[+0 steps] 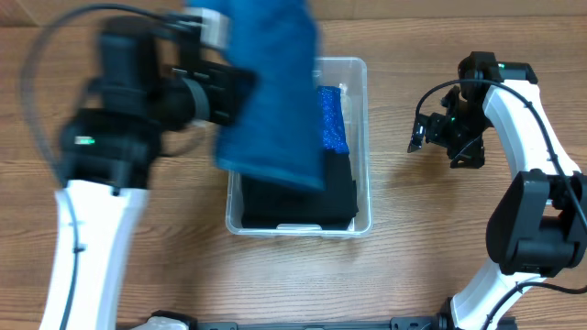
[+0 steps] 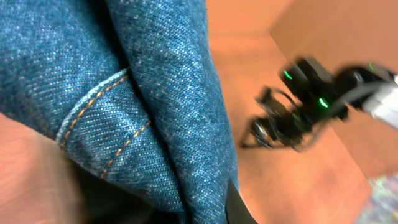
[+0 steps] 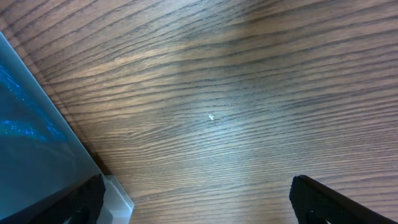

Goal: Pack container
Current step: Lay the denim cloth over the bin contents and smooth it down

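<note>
Wood-grain tabletop is seen carrying the container, a clear bin set at the centre and already partly filled with black cloth and a glittery blue item toward its far right side. A denim garment is held aloft over the bin's left and far portion by the left gripper. Its jaws are hidden by the fabric and are judged to be pinched on the denim, since the cloth hangs from that wrist and fills its camera. The step in hand is taken to be the lowering of the denim into the bin. To be done well, the garment should be centred over the opening and brought down until its hanging edge is inside the walls. It should be released only once its bulk rests on the black cloth, so that nothing is left draped over the rim. The left arm is shown reaching in from the left, its wrist turned toward the bin and blurred in the overhead view. The right arm is folded back on the right. The right gripper is pointed down at bare wood near the bin's right wall without touching it, with jaws spread wide and nothing between them.
</note>
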